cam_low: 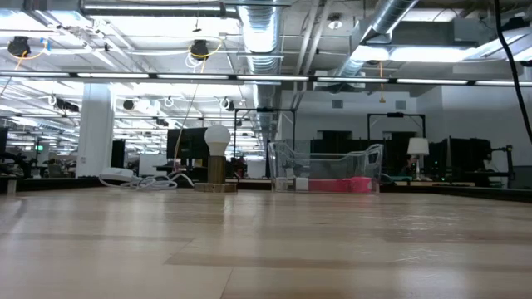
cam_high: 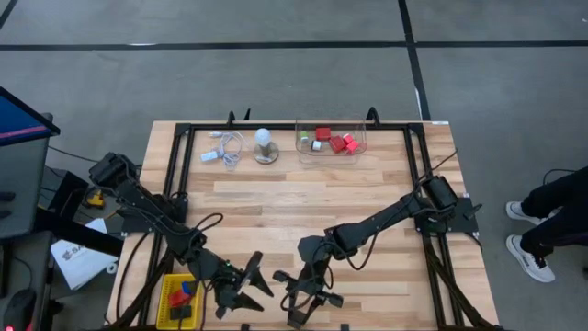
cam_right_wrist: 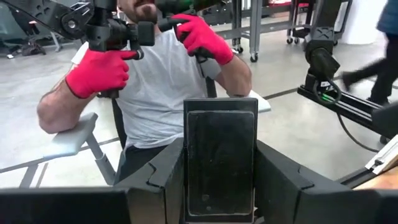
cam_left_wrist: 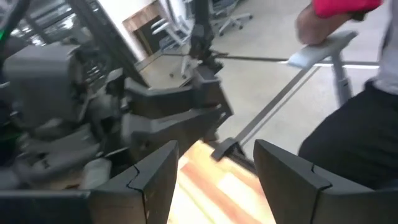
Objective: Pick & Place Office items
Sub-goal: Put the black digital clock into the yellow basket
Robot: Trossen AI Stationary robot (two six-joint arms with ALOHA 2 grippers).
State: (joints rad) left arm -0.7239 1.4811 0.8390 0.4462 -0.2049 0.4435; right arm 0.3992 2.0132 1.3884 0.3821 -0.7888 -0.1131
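Observation:
My right gripper [cam_high: 308, 299] is at the table's near edge, shut on a flat black block [cam_right_wrist: 219, 155]. My left gripper [cam_high: 246, 285] is just to its left, open and empty; its fingers [cam_left_wrist: 155, 180] stand apart, and the right arm shows beyond them. Red, white and green blocks [cam_high: 335, 141] lie in a clear bin [cam_high: 300, 147] at the far edge. Red, blue and black blocks [cam_high: 184, 294] lie in a yellow bin [cam_high: 166, 294] at the near left corner. My right gripper pinches the black block's two long sides [cam_right_wrist: 186, 168] between its two fingers. The fingers point about level toward the table's near edge. The block stands upright between them and sticks out past the fingertips. It is clear of the table.
A white bulb on a round base [cam_high: 265, 145] and a white coiled cable [cam_high: 225, 147] lie at the far edge, left of the clear bin [cam_low: 328, 170]. A person in red gloves [cam_right_wrist: 99, 71] sits beyond the near edge. Bare wood lies in the table's middle.

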